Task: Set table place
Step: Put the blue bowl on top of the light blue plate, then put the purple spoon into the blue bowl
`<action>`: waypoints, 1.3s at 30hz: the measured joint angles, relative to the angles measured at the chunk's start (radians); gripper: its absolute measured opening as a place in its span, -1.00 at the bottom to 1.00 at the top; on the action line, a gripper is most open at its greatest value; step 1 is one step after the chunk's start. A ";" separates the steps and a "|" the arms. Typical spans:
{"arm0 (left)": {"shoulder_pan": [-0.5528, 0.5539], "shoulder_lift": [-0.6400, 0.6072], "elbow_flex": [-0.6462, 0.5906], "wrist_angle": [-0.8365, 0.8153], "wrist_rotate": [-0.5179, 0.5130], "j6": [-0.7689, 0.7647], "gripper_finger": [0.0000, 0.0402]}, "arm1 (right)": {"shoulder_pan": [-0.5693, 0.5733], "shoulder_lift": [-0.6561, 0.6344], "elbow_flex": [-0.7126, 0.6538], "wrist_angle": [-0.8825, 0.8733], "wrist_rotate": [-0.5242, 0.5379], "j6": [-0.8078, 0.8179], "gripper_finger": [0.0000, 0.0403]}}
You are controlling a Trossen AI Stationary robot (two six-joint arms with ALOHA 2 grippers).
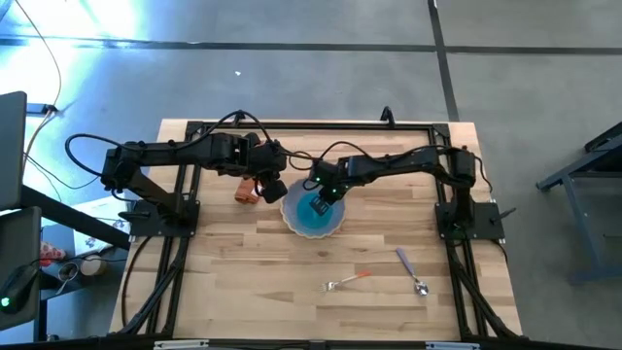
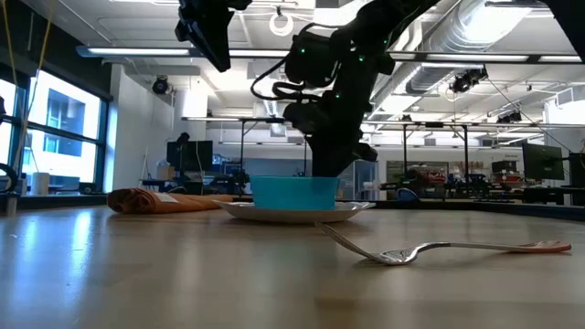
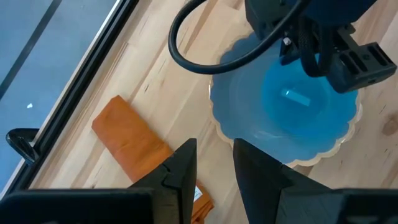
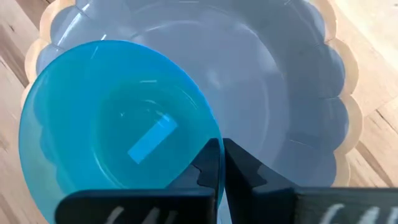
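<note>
A blue bowl (image 1: 316,206) sits on a pale scalloped plate (image 1: 292,219) at the middle of the light-wood table (image 1: 243,292). My right gripper (image 4: 221,158) stands over the bowl (image 4: 112,124) and is shut on it. My left gripper (image 3: 214,162) is open and empty, raised above the table between a folded orange napkin (image 3: 134,146) and the plate (image 3: 227,127). The napkin (image 1: 245,189) lies flat on the table to the plate's left. My right gripper pinches the bowl's rim (image 4: 205,134) between its two fingers, one inside the bowl and one outside. The fingers come from above, pointing down. The bowl stands upright, and in the low view (image 2: 292,192) its base sits on the plate (image 2: 288,213).
A fork with an orange handle (image 1: 346,281) and a spoon with a lilac handle (image 1: 410,269) lie on the table nearer the front, right of centre. The black rail frame (image 1: 311,124) runs along the table's edges. Bare wood shows at the front left.
</note>
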 joint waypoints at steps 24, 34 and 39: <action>0.000 0.000 0.000 0.003 0.003 0.033 -0.53 | 0.044 -0.093 0.226 -0.340 0.148 -0.231 -0.54; 0.000 0.001 0.000 0.008 0.003 0.081 -0.53 | 0.224 -0.211 0.062 -0.649 0.209 0.204 -0.54; 0.000 0.001 0.000 0.056 0.030 0.136 -0.53 | 0.393 -0.359 -0.103 -0.614 0.153 0.600 -0.54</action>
